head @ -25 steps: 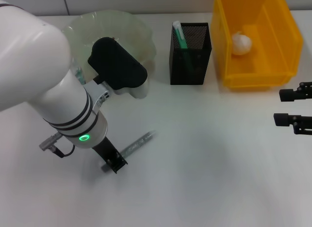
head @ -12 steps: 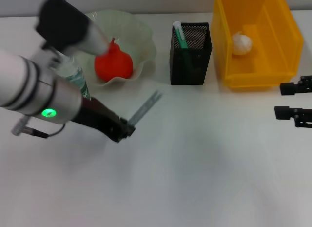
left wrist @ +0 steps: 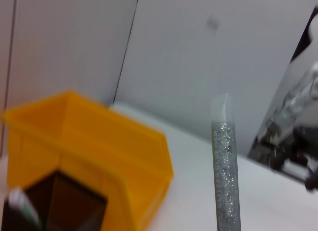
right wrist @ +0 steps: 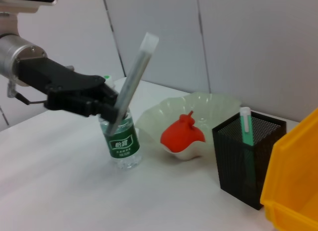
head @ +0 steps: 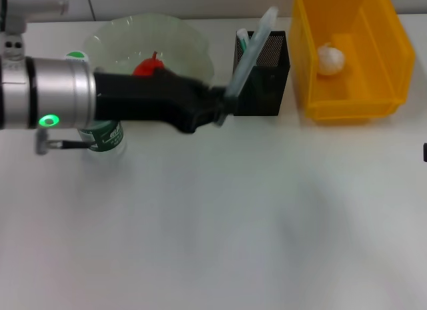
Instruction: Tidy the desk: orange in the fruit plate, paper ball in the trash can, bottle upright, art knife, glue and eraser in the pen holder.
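My left gripper [head: 217, 111] is shut on the lower end of a glitter glue tube [head: 252, 51], which tilts up over the front left of the black mesh pen holder [head: 267, 80]. The right wrist view shows the same grip [right wrist: 107, 109] on the glue tube [right wrist: 133, 79]. A green-and-white stick [head: 245, 47] stands in the holder. The reddish orange [head: 148, 65] lies in the pale fruit plate [head: 190, 47]. The bottle [head: 103, 137] stands upright beside the plate. A paper ball [head: 329, 59] rests in the yellow trash can [head: 347, 103]. Only a sliver of my right gripper [head: 425, 151] shows at the right edge.
The plate, pen holder and trash can stand in a row along the back of the white table [head: 253, 217]. My left forearm [head: 60, 103] stretches across in front of the plate and above the bottle.
My left gripper has lifted the glue tube off the table and swung it right and back to the pen holder. The right gripper has drawn off toward the right edge.
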You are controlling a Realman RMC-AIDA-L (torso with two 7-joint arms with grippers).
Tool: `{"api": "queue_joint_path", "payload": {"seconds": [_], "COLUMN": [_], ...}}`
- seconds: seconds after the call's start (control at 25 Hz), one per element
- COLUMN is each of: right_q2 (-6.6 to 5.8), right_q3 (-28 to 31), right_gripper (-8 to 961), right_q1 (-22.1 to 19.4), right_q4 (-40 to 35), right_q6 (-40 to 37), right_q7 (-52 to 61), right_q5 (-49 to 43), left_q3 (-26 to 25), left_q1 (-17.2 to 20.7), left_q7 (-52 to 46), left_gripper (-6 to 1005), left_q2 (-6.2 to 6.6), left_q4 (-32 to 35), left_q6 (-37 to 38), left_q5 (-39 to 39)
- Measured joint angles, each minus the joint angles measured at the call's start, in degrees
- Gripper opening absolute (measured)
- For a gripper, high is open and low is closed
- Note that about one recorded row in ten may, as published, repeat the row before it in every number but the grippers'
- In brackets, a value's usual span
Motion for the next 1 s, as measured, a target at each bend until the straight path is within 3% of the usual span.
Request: {"api": "queue_joint_path", "payload": {"seconds": [0.08,0.28,0.32,0.36,0.48,0.56,0.6,0.8,1.0], "right_q2": [0.04,0.2,0.2,0.17,0.15,0.15,0.18,0.2,0.18], "right_q3": [0.0,0.1,0.1,0.1,-0.2,-0.3,-0.6,-0.7,-0.8], "right_gripper": [587,588,588,588,588,588,589,589,589], "right_q1": [-0.3,-0.6,-0.6,-0.3,0.3,0.6,0.9,1.6,2.6], "right_q4": [0.2,1.3,1.3,2.1,2.8,2.9,3.1,3.5,4.3], "right_q6": [0.1,0.3,0.3,0.4,0.5,0.6,0.9,1.0,1.0], "right_q7": [0.1,0.2,0.2,0.2,0.2,0.2,0.2,0.0,-0.3], "right_q5": [0.0,0.0,0.0,0.0,0.0,0.0,0.0,0.0,-0.3], "left_q3": [0.4,7.9,7.9,10.6,12.7,12.7,13.7,14.0,15.5], "left_q1": [-0.6,-3.9,-3.9,-5.5,-8.1,-8.1,-11.8,-16.2,-18.2], "left_q7": [1.0,4.8,4.8,4.8,4.8,4.8,4.8,5.4,5.6], "left_gripper": [223,234,237,239,246,250,253,264,275], "left_q2": [-0.04,-0.13,-0.13,-0.14,-0.21,-0.21,-0.34,-0.37,-0.36], "left_q4": [-1.1,-4.6,-4.6,-5.6,-8.2,-8.2,-13.0,-19.8,-22.8], "left_q6": [-1.3,-17.3,-17.3,-23.4,-29.2,-29.2,-33.8,-38.2,-42.4], "left_q5": [-1.0,-3.9,-3.9,-4.0,-4.0,-4.0,-5.3,-8.5,-10.0]}}
